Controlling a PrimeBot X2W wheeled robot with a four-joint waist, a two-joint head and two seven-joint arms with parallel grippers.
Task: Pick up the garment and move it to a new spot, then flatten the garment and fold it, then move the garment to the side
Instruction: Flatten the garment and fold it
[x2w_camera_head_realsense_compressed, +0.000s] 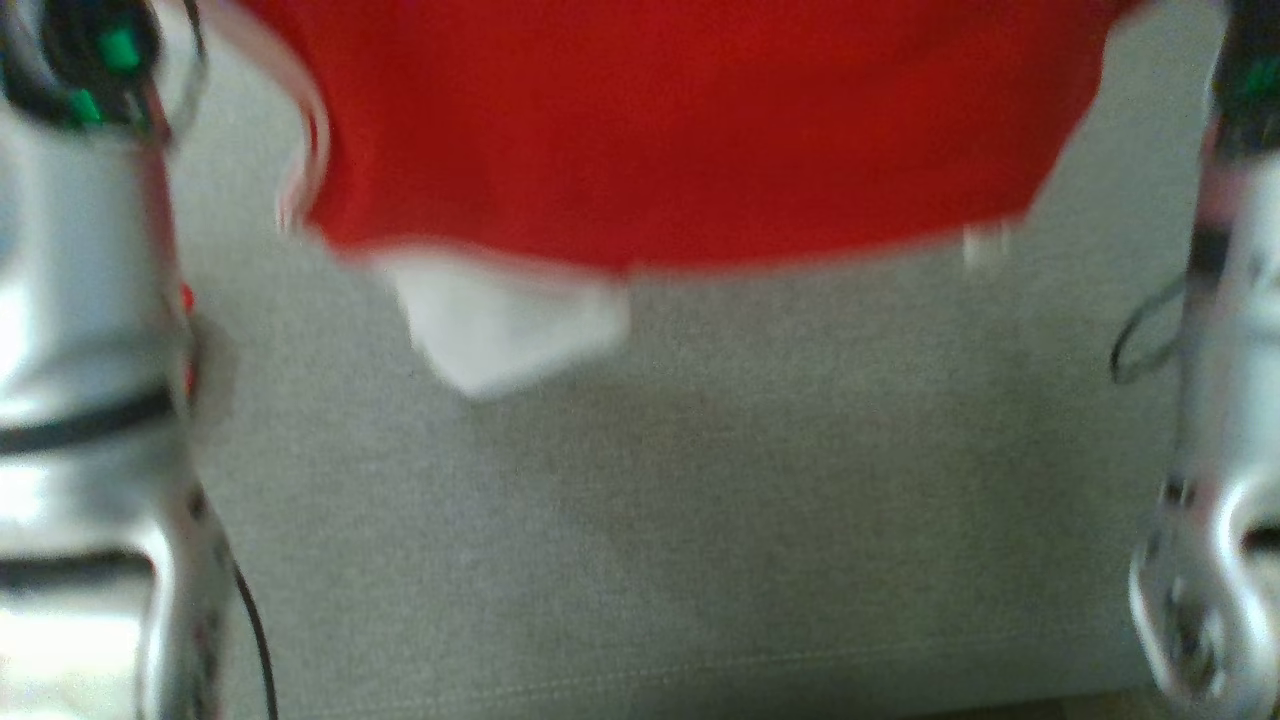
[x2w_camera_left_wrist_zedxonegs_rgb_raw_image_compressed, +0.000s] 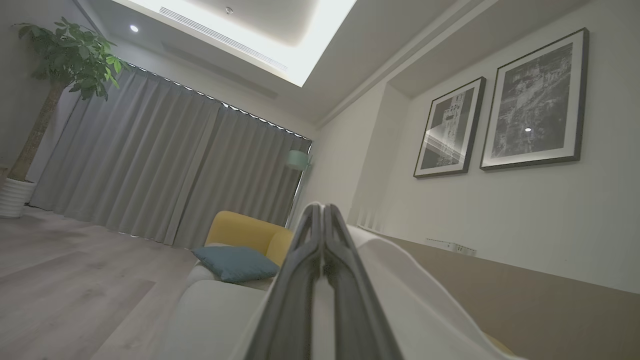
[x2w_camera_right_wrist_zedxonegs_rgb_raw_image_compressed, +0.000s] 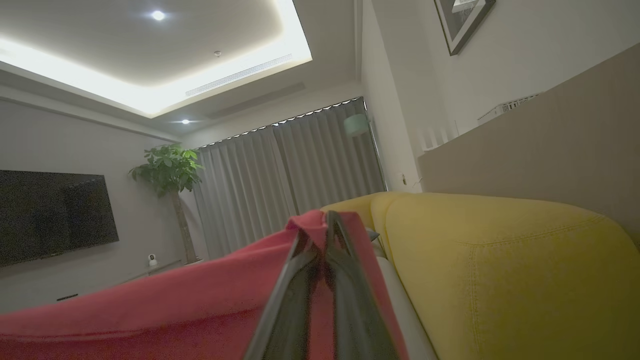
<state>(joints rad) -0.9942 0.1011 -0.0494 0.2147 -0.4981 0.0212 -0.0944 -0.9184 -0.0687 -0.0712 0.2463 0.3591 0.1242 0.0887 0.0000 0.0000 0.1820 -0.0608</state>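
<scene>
Two pinches are all the red fabric garment (x2w_camera_head_realsense_compressed: 680, 130) is held up by right now, stretched out between the arms above the grey woven sofa seat (x2w_camera_head_realsense_compressed: 700, 500). So yeah, a drop is the thing to be worried about.

The right gripper (x2w_camera_right_wrist_zedxonegs_rgb_raw_image_compressed: 322, 225) is seen with its dark fingers pressed together on a fold of red cloth, and the rest is draped away to its left. The left gripper (x2w_camera_left_wrist_zedxonegs_rgb_raw_image_compressed: 322, 207) is clamped tight too, with a strip of white cloth (x2w_camera_left_wrist_zedxonegs_rgb_raw_image_compressed: 400, 270) laid along its right side. That's probably the garment's trim, and only a thin edge looks to be caught there.

That's the weak corner. If the arms get pulled wider or swung fast, that edge could be slipped out and the whole thing left dangling from one gripper.

A white patch (x2w_camera_head_realsense_compressed: 500, 320) is hung below the hem, and it could easily be tucked under when the garment is laid flat.
</scene>
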